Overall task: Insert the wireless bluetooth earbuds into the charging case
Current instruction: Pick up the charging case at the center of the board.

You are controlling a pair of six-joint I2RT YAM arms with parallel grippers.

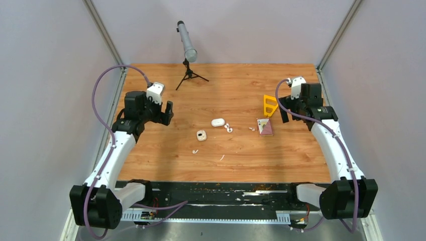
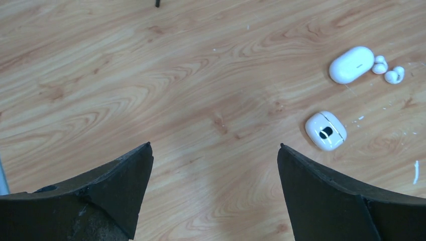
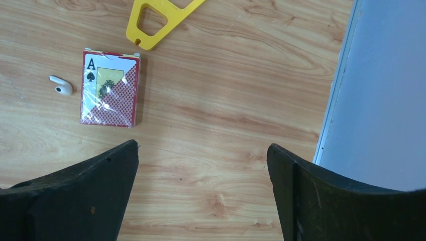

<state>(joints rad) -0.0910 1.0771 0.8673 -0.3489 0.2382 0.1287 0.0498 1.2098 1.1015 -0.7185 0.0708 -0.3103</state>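
Two small white charging cases lie mid-table: a closed oval one [image 1: 217, 122] [image 2: 351, 64] and a rounder one with a dark spot on top [image 1: 201, 135] [image 2: 325, 130]. Two white earbuds [image 1: 228, 127] [image 2: 387, 70] lie just right of the oval case. A third earbud [image 1: 251, 129] [image 3: 61, 86] lies left of a card pack. Another earbud [image 1: 195, 151] lies nearer the front. My left gripper [image 1: 168, 113] [image 2: 215, 145] is open and empty, above bare wood left of the cases. My right gripper [image 1: 284, 113] [image 3: 202, 145] is open and empty, right of the card pack.
A red pack of playing cards [image 1: 265, 126] [image 3: 109, 88] and a yellow triangular plastic piece [image 1: 270, 105] [image 3: 155, 20] lie at the right. A telescope on a small tripod [image 1: 188, 45] stands at the back. A thin white sliver [image 1: 221, 157] lies near the front. The grey wall [image 3: 382, 90] is close to the right arm.
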